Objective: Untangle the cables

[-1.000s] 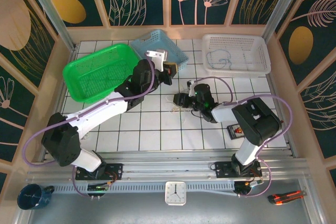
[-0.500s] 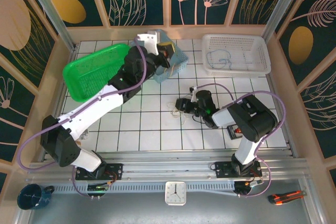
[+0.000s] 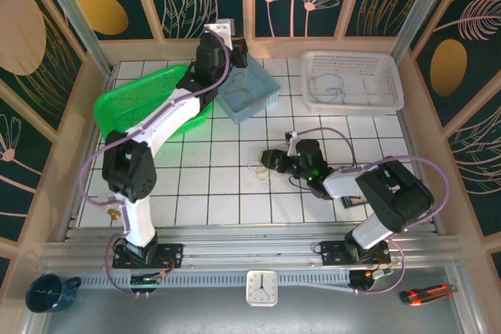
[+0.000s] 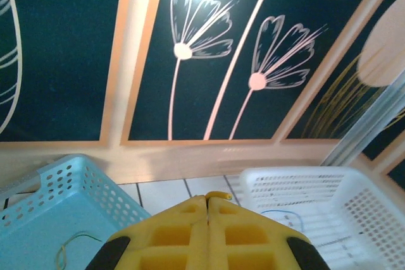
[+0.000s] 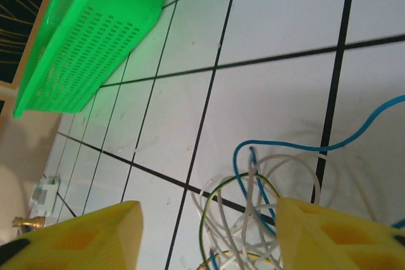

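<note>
**Q:** Entry one, the left gripper [image 4: 207,210]?
**A:** The yellow fingers [image 4: 164,238] are pressed flat together, with only a seam between them. The gripper is raised over the blue basket [image 4: 57,197], which lies below it and to its left. A thin pale wire loop [image 4: 63,248] rests on that basket's floor. The white basket [image 4: 329,194] lies below it and to its right, with a blue wire [image 4: 278,213] inside.

**Q:** Entry two, the right gripper [image 5: 207,226]?
**A:** The jaws stand wide apart, one yellow finger at each side of its wrist view. The gripper sits low over the tiled table [image 5: 278,23].

**Q:** Entry three, the cables [image 5: 253,213]?
**A:** They form a small clump of white, blue and green-yellow strands lying on the table. The clump is just ahead of the right gripper, in the gap between its fingers and nearer the right-hand one. One blue strand [image 5: 357,132] runs out of it, ahead and to the right. From above, the clump sits just off the gripper's tip, well apart from the left gripper.

**Q:** What else lies around the right gripper?
**A:** The green basket [image 5: 82,36] is ahead and to its left. A corner of the blue basket is straight ahead and farther off.
</note>
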Motion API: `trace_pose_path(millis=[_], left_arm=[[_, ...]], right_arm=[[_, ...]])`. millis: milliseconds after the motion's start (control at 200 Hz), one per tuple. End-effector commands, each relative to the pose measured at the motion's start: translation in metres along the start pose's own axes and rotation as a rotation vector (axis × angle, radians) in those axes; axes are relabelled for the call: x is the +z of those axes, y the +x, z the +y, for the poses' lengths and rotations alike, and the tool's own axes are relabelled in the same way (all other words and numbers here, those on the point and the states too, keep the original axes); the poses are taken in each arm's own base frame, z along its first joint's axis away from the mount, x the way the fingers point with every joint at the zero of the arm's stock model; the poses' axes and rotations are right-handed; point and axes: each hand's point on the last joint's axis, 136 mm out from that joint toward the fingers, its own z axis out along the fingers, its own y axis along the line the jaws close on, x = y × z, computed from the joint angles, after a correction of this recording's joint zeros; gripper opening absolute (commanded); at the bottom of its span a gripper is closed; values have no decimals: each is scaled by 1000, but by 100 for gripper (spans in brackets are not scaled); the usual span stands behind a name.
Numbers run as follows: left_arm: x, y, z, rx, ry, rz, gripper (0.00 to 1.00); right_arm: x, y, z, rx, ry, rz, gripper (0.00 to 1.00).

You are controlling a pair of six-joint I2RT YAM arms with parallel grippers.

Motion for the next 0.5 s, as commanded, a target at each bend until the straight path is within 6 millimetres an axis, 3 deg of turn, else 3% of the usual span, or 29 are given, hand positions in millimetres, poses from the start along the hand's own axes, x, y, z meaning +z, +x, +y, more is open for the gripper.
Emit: trace_pose_path(millis=[0,165,225,330,495], left_arm=[[26,13,16,39,-40,46,0],[61,39,42,73,-114,110,3],[68,42,46,81,-129,125,18],[73,38,44,91,-131,139,53],[66,19,34,104,-110,132,91]], right_arm=[[-3,-25,12,-63,35,-42,64],[-14,-55,27,-101,40,-100,68],[-20,-64,31,-107,41,-120,69],[-33,-73,31,-115,63,-143,69],[-47,-76,24,-141,117,-164,71]])
